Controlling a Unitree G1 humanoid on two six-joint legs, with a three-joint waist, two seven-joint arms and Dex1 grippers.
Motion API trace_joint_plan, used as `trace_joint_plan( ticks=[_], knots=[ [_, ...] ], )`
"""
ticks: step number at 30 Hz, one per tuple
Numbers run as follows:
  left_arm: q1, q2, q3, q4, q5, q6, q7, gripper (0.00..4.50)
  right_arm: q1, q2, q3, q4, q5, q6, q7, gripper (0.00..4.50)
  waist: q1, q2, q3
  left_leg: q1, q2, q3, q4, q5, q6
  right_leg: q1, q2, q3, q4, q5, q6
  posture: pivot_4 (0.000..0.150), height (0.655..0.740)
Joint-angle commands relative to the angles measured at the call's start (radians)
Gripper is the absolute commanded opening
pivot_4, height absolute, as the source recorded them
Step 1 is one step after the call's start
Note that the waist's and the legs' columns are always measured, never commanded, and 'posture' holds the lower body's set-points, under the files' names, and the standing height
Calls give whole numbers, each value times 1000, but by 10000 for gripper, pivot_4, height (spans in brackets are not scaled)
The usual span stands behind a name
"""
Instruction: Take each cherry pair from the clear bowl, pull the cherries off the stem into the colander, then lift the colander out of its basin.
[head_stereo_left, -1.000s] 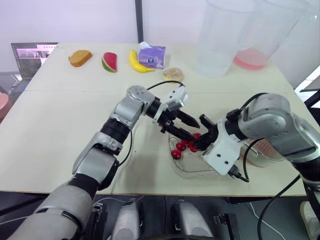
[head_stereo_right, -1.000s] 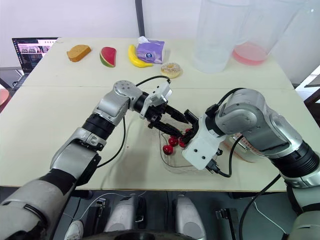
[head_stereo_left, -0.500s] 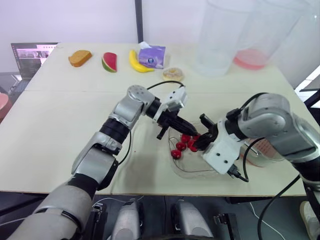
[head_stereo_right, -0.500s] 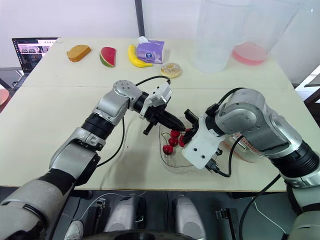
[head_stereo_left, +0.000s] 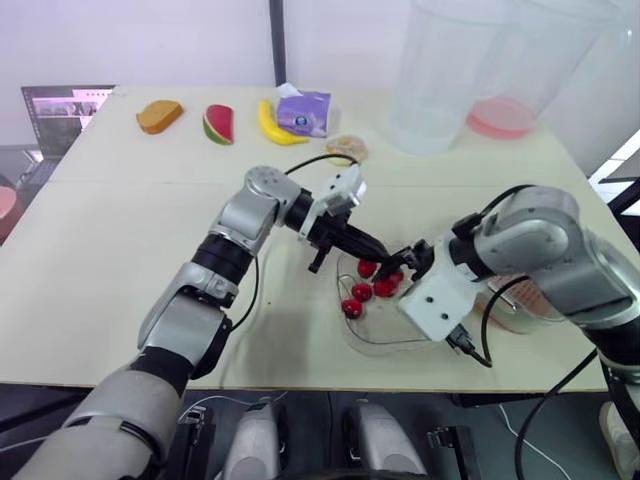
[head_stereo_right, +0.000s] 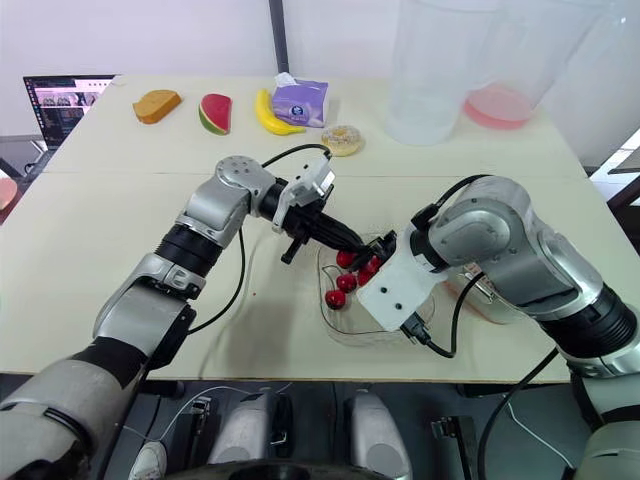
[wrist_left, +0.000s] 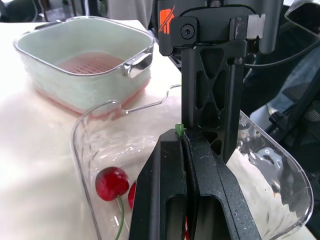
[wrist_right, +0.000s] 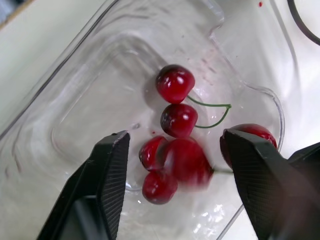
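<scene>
Bright, even light falls from overhead across the pale counter (head_stereo_left: 120, 220), where we find shadows soft and faint. Glare streaks the clear bowl (wrist_right: 75, 100) along its walls. One of the cherries (wrist_right: 187, 162) smears with motion blur. The left tool (wrist_left: 183, 140) looms dark against the lens, a green stem (wrist_left: 178, 129) crisp at its tip.

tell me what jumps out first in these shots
Red cherries in the clear bowl near the front edge of the table catch the eye first. Both grippers meet over it: the left gripper has its fingers shut on a green stem, the right gripper hangs open above the fruit.
</scene>
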Motion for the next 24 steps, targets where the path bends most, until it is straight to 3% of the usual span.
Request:
trace_joint_plan(
  ticks=[1,11,16,20,24],
  knots=[
    [-21,0,35,8,1,-6,37,0,-33,-41,-140,-73,112,141,-6,29318,1,0,0,0,0,0,0,0,0,0,0,0,0,0,0,1500,7400],
    [33,49,142,-134,-82,149,136,0,57,-41,-532,-246,546,940,-242,29318,-2,0,0,0,1,-2,-1,0,0,0,-4,0,1,0,0,1500,7400],
    [78,62,196,-275,-157,275,210,0,76,87,-617,-270,584,1227,-524,29318,-3,0,0,0,0,-2,0,0,0,0,-5,0,2,0,0,1500,7400],
    [119,74,217,-370,-194,337,270,0,79,301,-690,-342,675,1473,-662,29318,-5,1,0,-1,0,-1,-1,0,0,-1,-4,0,3,0,0,1500,7400],
    [135,84,215,-408,-215,363,296,0,75,376,-678,-355,702,1553,-742,29318,-2,1,-1,-1,0,-1,-1,1,-1,-3,-3,1,6,0,0,1500,7400]
  ],
)
